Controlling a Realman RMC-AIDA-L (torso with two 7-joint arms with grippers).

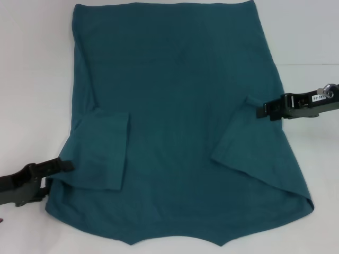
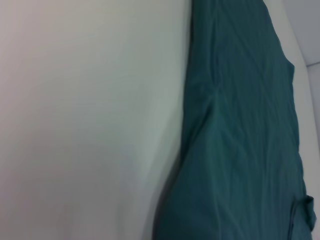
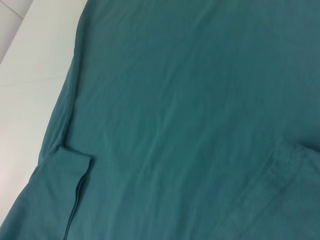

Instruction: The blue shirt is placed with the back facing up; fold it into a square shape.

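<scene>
White table [image 1: 32, 79], plain surface, bare at left and right of frame. Blue shirt [image 1: 180, 132] spread flat directly on it, plain side up, filling centre from top edge to bottom edge. Both sleeves folded inward onto body.

Black left gripper [image 1: 68, 165]; black right gripper [image 1: 260, 110] — silver fitting, perhaps a white label.

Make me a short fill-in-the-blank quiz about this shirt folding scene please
1. The blue shirt lies spread on a ___ table.
2. Both sleeves are folded ___ onto the shirt's body.
3. The right gripper is at the shirt's ___ edge.
4. No ___ shows on the upturned side.

Missing words: white; inward; right; lettering
</scene>
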